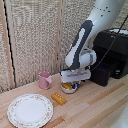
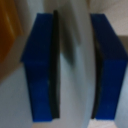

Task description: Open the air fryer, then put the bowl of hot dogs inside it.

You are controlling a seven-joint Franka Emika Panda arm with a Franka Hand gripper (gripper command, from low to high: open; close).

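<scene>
One bowl (image 1: 69,87) of hot dogs (image 1: 67,86) under one pincer (image 1: 72,83) — fingers (image 2: 44,70) spread, one air fryer (image 1: 111,55) drawer out.

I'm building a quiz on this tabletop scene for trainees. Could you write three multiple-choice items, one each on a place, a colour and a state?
1. Where is the gripper in the exterior view?
A. Over the bowl
B. Over the plate
C. At the air fryer

2. What colour is the mug?
A. Green
B. Pink
C. Black

3. What state is the air fryer's drawer in?
A. Removed and lying on the table
B. Flush with the body
C. Pulled outward

Answers:
1. A: the gripper is right above the bowl with its yellow-orange hot dogs, beside the yellow-orange block.
2. B: the mug by the wall is pink.
3. C: the drawer front juts out from the fryer's body toward the exterior view's left.
</scene>
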